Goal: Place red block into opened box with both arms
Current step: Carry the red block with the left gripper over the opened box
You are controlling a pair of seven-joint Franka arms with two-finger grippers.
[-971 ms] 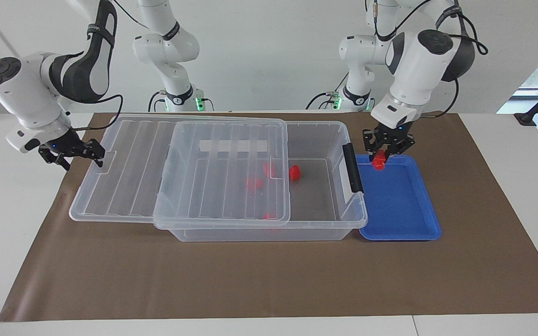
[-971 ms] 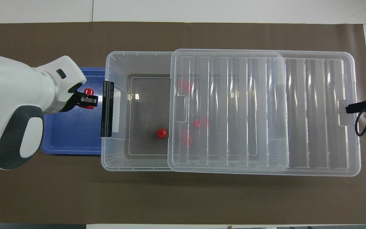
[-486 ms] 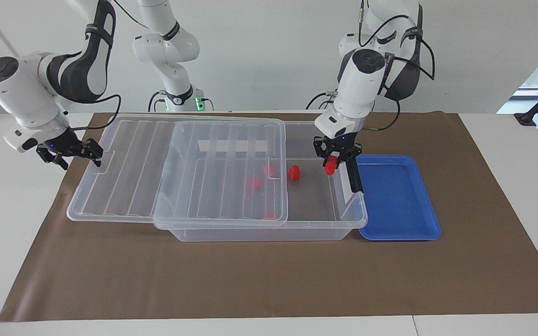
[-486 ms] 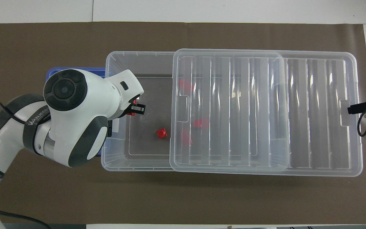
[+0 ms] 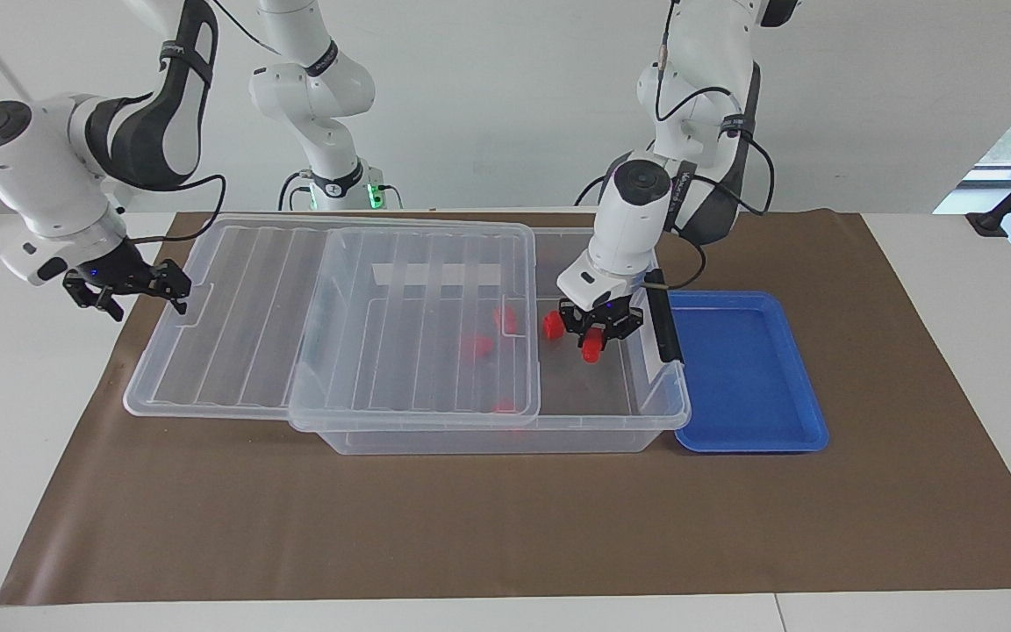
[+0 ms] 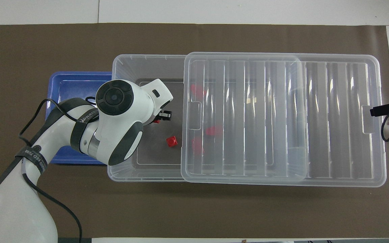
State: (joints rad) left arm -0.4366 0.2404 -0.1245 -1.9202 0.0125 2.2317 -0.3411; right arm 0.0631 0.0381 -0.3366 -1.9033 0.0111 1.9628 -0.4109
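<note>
The slid lid [image 5: 339, 320] covers most of the box [image 5: 646, 386].

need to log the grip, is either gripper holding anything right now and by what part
The left gripper holds a red block by its upper part, over the box. The right gripper is at the lid edge; hold unclear.

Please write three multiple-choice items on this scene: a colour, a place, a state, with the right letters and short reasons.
1. The shallow tray is: A green; B blue; C red.
2. The left gripper is over: A the tray; B the box's open part; C the table edge.
3. The left jaws are: A open; B shut on the red block; C shut on the tray.
1 B: its floor is blue. 2 B: it hangs over the box's uncovered floor. 3 B: the block shows between them.
</note>
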